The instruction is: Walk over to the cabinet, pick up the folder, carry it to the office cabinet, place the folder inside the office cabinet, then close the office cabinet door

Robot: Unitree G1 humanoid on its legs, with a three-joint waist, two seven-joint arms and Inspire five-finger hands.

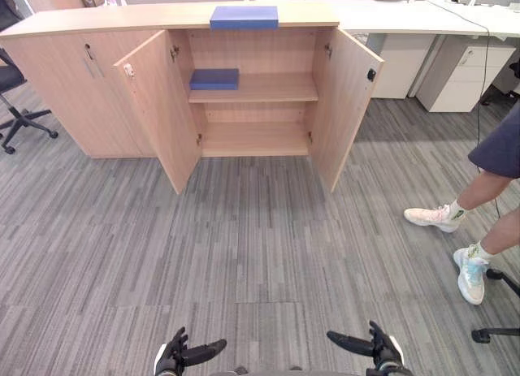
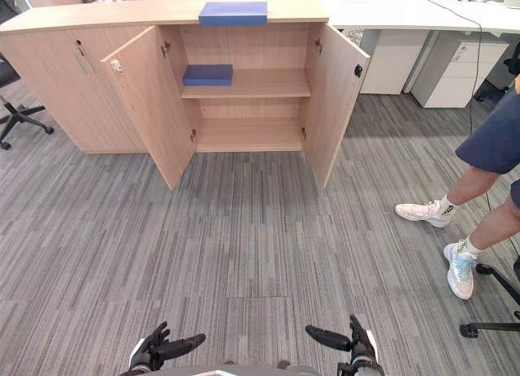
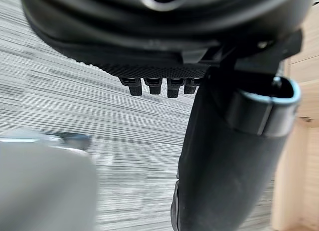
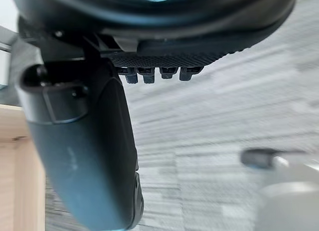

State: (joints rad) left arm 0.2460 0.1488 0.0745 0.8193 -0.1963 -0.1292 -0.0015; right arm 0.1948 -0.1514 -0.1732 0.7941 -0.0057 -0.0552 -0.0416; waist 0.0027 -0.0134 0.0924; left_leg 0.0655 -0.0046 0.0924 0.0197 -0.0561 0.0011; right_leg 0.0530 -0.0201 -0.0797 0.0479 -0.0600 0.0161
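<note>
- Dark left hand (image 1: 180, 356) and right hand (image 1: 375, 347) hang low at the near edge, fingers loosely apart, thumbs pointing inward, both empty.
- Grey carpet (image 1: 244, 254), striped in plank-like tiles, covers the floor.
- Office cabinet (image 1: 73, 67) of pale wood laminate stands well ahead, its two doors (image 1: 158, 108) swung wide.
- White drawer unit (image 1: 459, 75) stands behind on the right, with a person's legs (image 1: 486, 189) in white trainers (image 1: 432, 218) nearer.
- Flat, rectangular blue folder (image 1: 244, 17) lies on the cabinet's top surface.
- Second folder (image 1: 214, 79), a darker blue, rests on the upper shelf (image 1: 268, 88) inside.
</note>
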